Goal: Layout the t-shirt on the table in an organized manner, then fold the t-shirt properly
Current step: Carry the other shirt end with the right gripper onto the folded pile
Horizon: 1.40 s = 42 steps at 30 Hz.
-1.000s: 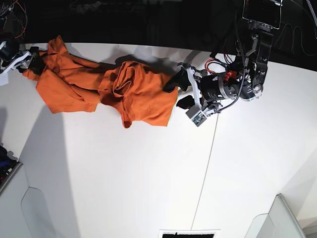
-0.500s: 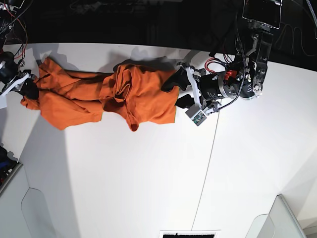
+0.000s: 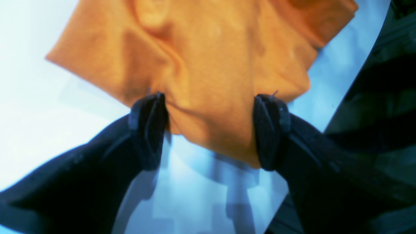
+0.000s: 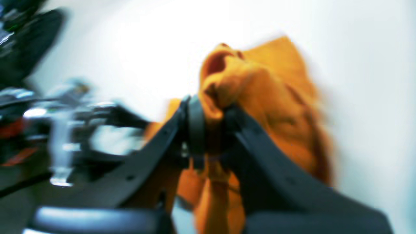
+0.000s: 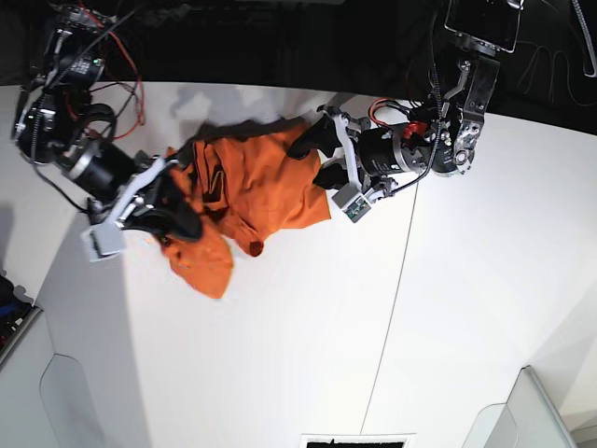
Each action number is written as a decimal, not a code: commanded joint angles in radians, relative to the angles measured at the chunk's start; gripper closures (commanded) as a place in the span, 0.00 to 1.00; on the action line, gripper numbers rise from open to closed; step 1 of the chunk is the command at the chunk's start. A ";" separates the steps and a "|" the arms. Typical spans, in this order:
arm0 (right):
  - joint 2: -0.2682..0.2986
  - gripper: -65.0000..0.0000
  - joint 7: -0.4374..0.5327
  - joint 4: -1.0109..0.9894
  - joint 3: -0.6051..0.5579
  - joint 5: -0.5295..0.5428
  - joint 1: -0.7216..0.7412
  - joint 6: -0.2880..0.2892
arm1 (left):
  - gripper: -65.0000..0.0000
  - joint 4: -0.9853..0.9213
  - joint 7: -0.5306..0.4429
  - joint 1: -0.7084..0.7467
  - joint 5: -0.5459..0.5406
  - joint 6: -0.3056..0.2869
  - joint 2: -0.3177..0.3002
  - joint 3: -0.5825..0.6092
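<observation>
Orange cloth sits bunched in a heap toward the far left of the white tabletop (image 5: 308, 355); this is the t-shirt (image 5: 247, 187), and it is nowhere near flat. Folds overlap across its middle, one loose part trails toward the near side, and neither sleeves nor collar can be picked out clearly.

The right gripper (image 4: 209, 125), on the left of the overhead view, is clamped on a gathered wad of the t-shirt: the wrist picture, though blurred, shows fabric pinched between its black fingers (image 4: 195, 126).

The left gripper (image 3: 209, 130), on the right of the overhead view, stands with its fingers (image 3: 148, 130) spread wide, one on each side of a hem corner. The cloth lies between them but is not pinched, so it holds nothing.

As a judgement, the task is at an early stage. The spreading-out is not done: the garment needs to be pulled open by two separate edges until it lies flat and square on the tabletop. Only then can folding begin, and none of that is visible yet. The left gripper looks well placed to close on the corner in front of it.
</observation>
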 commanded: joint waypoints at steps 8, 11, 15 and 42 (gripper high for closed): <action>-0.077 0.86 0.043 -0.079 -0.276 -0.217 0.008 0.006 | 0.33 -0.007 -0.002 -0.022 -0.006 -0.005 -0.004 -0.002; -0.077 0.46 0.056 -0.098 -0.304 -0.224 0.008 0.003 | 0.33 -0.007 -0.002 -0.022 -0.006 -0.006 -0.004 -0.002; -0.078 0.44 0.069 -0.089 -0.298 -0.160 0.039 0.003 | 0.36 0.008 0.022 -0.022 -0.048 -0.024 -0.007 -0.029; -0.072 1.00 0.321 -0.710 -0.110 -0.395 0.404 -0.021 | 0.69 0.422 0.164 0.023 -0.361 -0.030 -0.100 -0.150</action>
